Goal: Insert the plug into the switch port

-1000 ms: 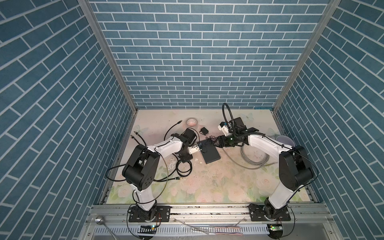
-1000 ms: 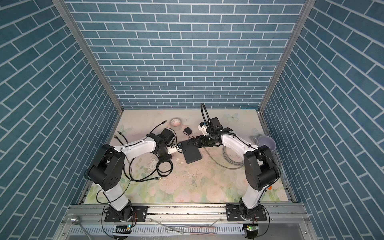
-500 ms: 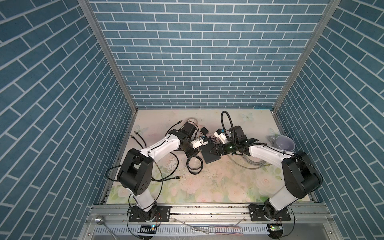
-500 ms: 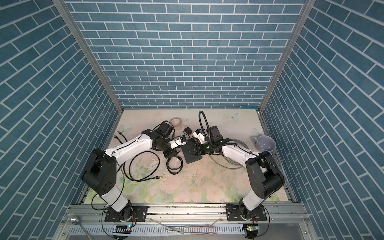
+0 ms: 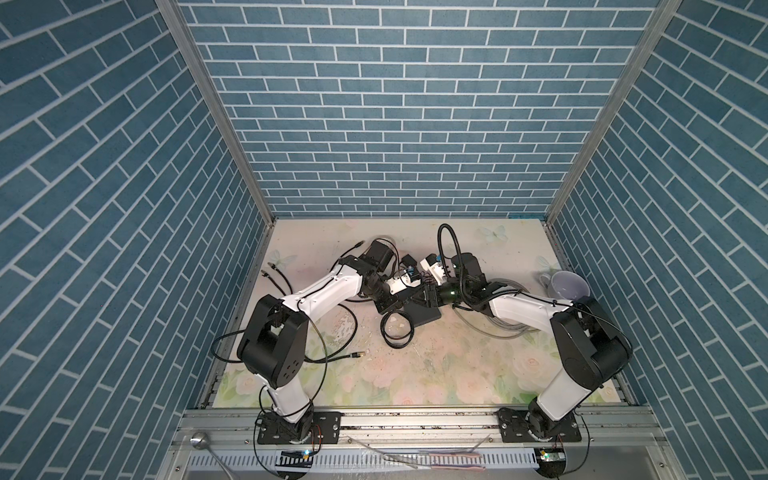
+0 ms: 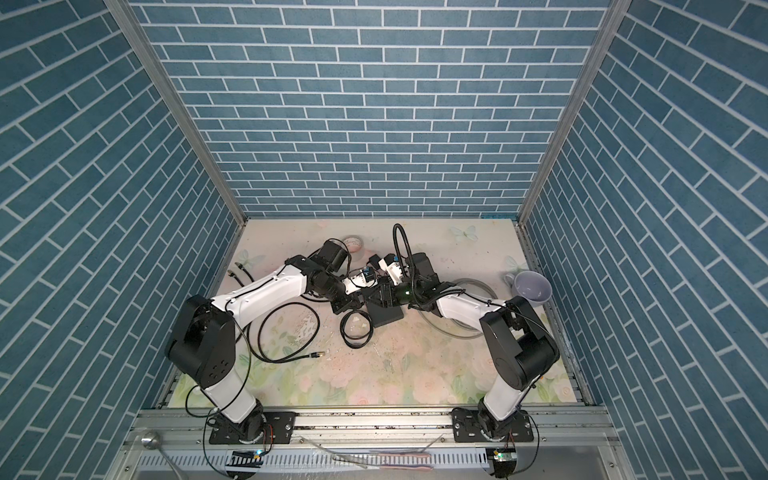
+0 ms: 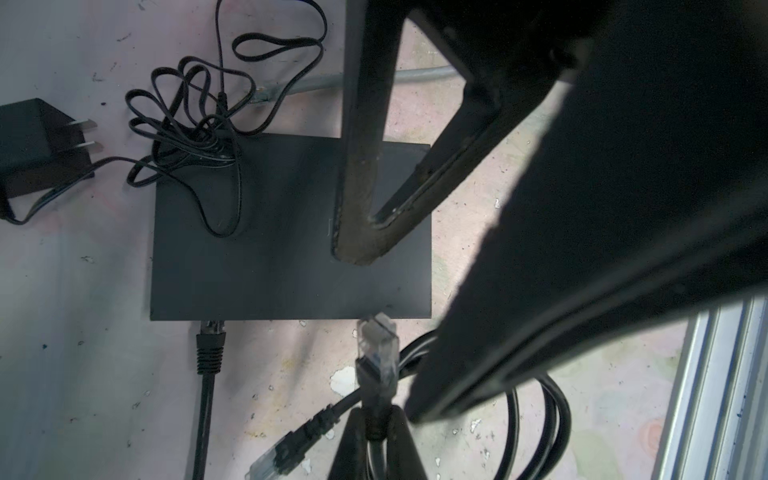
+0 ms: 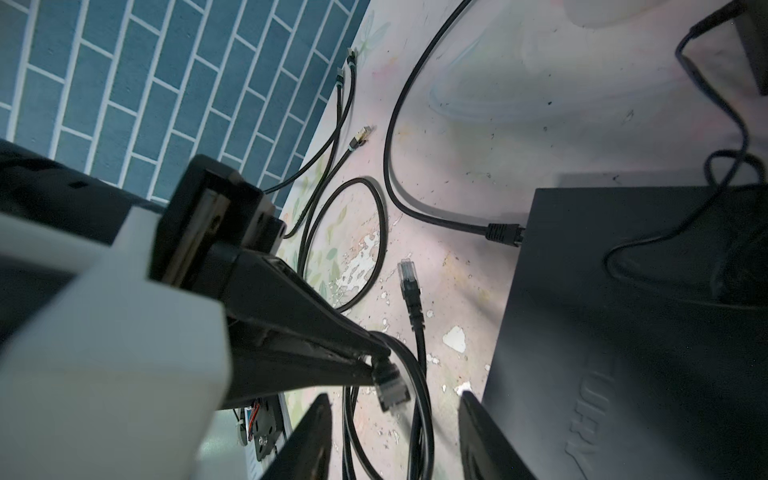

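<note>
The switch (image 7: 270, 249), a flat matte-black box, lies on the floral mat and shows in both top views (image 5: 426, 319) (image 6: 388, 318). My left gripper (image 7: 376, 419) is shut on the black cable just behind its clear-tipped plug (image 7: 376, 353), which hangs a little short of the switch's port edge. Another black plug (image 7: 211, 334) sits in a port on that edge. My right gripper (image 8: 395, 434) is open. One finger hangs over the switch (image 8: 623, 332), the other beyond the held plug (image 8: 390, 386), touching neither.
A cube-shaped power adapter (image 7: 37, 145) with a tangled thin cord lies beside the switch. A loose plug (image 8: 409, 274) and black cable loops (image 5: 398, 328) lie in front. A grey cable coil (image 5: 498, 328) and a mug (image 5: 567, 284) are on the right, a tape roll (image 6: 353, 243) behind.
The left arm swung toward the back with the plug and cable, then slowed. The right gripper moved in over the switch and its jaws have narrowed.
</note>
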Action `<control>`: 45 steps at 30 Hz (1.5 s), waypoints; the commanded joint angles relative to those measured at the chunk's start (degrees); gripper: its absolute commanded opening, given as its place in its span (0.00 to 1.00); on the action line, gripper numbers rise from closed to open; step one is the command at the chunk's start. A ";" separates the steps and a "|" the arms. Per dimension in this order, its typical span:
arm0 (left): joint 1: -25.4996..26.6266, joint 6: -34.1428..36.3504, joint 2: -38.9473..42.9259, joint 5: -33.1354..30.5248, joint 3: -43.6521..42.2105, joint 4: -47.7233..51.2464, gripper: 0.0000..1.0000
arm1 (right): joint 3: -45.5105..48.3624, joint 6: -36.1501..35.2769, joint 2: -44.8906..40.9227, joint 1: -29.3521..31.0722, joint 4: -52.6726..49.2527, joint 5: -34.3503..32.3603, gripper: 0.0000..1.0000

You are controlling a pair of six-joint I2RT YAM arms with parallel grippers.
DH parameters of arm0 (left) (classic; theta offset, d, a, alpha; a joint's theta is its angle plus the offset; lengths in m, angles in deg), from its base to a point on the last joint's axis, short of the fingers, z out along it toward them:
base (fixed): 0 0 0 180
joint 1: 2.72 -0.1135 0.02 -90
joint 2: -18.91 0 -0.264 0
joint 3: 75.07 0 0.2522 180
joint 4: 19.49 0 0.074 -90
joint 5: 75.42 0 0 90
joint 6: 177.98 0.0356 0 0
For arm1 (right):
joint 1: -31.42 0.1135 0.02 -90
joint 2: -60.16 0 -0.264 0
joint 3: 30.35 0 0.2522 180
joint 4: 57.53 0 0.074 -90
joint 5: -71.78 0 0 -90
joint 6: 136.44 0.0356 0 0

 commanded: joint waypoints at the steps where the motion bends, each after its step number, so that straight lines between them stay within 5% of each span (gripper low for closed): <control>1: 0.18 0.80 -1.06 1.99 1.81 0.77 0.00 | -0.62 1.43 1.79 0.44 2.40 -0.29 0.46; 15: 0.13 1.06 -2.24 3.01 2.87 1.38 0.00 | -3.65 -0.13 4.90 1.36 0.75 0.90 0.31; 22: 0.14 1.41 -2.69 2.09 3.24 2.30 0.00 | -4.42 1.41 3.45 1.36 -1.22 0.83 0.37; 37: 0.13 1.00 -2.32 1.50 1.89 0.61 0.00 | -5.36 6.27 3.71 1.40 -4.78 -0.19 0.13; 41: 0.04 0.09 -2.23 -0.69 1.47 -0.48 0.03 | -4.30 11.18 3.44 1.38 -3.72 -1.37 0.07; 45: 0.09 -0.89 -1.08 -4.66 0.24 -2.26 0.21 | -2.87 17.73 2.93 1.36 -2.68 -5.09 0.04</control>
